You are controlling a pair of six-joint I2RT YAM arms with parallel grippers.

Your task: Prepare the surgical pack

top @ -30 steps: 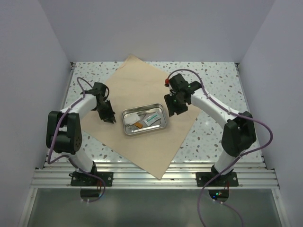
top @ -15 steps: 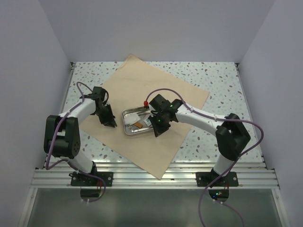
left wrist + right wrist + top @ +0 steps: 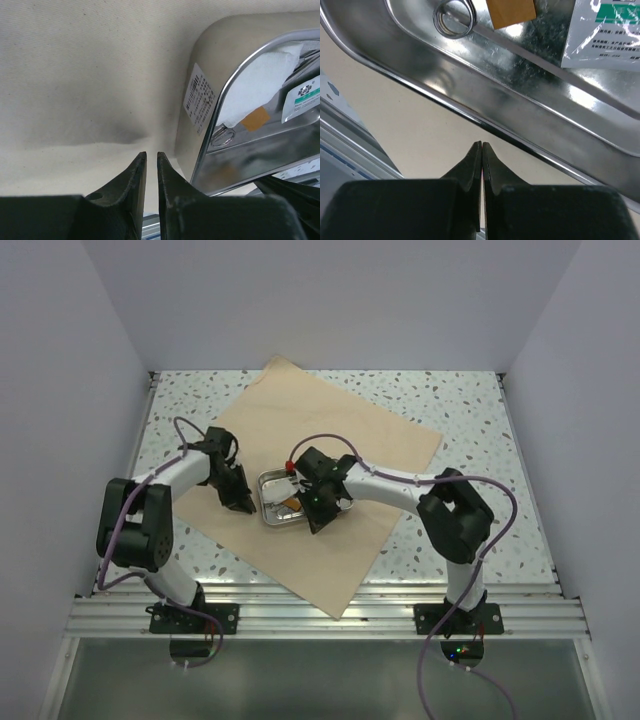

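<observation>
The steel tray (image 3: 268, 502), holding gauze (image 3: 255, 80), a packet (image 3: 605, 30) and scissors (image 3: 454, 17), sits mid tan sheet (image 3: 330, 420) on the bench (image 3: 460, 410). The right pincer (image 3: 481, 145) is closed, empty, at the tray's 6 o'clock rim. The left pincer (image 3: 151, 154), barely parted and empty, hovers at 9 o'clock. Probably squaring the tray: next, a gentle rim nudge

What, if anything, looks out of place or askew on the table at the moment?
The tan sheet lies cornerwise to the table, its near corner overhanging the front rail. The left wrist view shows only the pincer's soft shadow on it. Nothing lies spilled outside the steel tray.
</observation>
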